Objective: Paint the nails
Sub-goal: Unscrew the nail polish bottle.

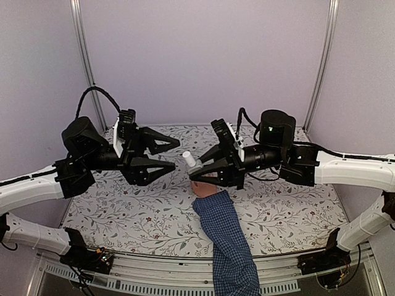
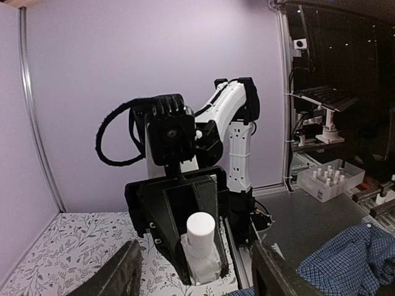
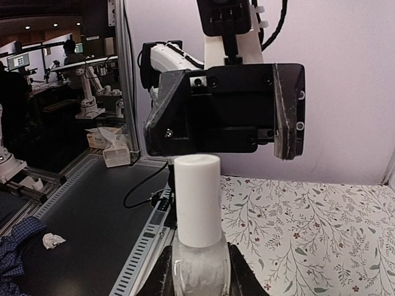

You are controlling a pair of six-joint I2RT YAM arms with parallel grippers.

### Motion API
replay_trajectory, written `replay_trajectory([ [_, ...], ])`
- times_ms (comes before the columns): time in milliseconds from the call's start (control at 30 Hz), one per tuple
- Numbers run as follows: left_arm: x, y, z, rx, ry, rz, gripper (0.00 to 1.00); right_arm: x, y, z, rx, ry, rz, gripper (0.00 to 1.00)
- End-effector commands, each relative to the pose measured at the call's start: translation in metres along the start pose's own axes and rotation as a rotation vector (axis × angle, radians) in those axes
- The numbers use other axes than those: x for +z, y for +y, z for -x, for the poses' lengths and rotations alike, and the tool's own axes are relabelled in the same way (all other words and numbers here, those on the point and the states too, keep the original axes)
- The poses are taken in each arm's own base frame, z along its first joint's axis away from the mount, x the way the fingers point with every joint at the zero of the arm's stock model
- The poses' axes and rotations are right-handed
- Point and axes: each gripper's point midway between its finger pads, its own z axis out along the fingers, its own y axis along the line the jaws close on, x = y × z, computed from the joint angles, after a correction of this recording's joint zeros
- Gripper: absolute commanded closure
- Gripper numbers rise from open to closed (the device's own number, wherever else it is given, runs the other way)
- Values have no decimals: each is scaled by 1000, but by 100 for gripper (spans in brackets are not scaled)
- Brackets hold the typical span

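Note:
A clear nail polish bottle (image 3: 197,262) with a white cap (image 3: 197,197) is clamped between the fingers of my right gripper (image 3: 199,274), which is shut on its glass body. From above, the bottle (image 1: 190,161) points up and to the left out of the right gripper (image 1: 199,168). My left gripper (image 1: 176,154) faces it, open, its tips just short of the cap. In the left wrist view the bottle (image 2: 200,246) sits between and beyond the spread fingers (image 2: 117,274). The pale hand (image 1: 201,188) lies below the right gripper at the end of a blue checked sleeve (image 1: 227,243); the nails are too small to make out.
The flower-patterned table cover (image 1: 136,209) spreads under both arms, with purple walls behind. The sleeve hangs over the near table edge. Beyond the table, the left wrist view shows a tray of small white bottles (image 2: 327,179) and the sleeve cloth (image 2: 352,253).

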Motion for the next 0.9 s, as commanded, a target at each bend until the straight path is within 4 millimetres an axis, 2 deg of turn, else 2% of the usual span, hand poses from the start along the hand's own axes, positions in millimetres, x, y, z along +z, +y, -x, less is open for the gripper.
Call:
replay_trajectory([
  [0, 8, -20, 0, 41, -6, -121, 38, 5, 22, 7, 22, -7, 173, 100],
  [267, 29, -39, -8, 43, 9, -209, 48, 11, 28, 1, 63, 7, 255, 100],
  [467, 32, -47, -9, 67, 2, -238, 57, 14, 32, -5, 80, 14, 294, 100],
  [667, 33, -45, -13, 74, 20, -224, 74, 15, 31, -4, 103, 13, 291, 100],
  [867, 31, -38, -14, 71, 23, -167, 86, 15, 26, -4, 110, 14, 267, 100],
])
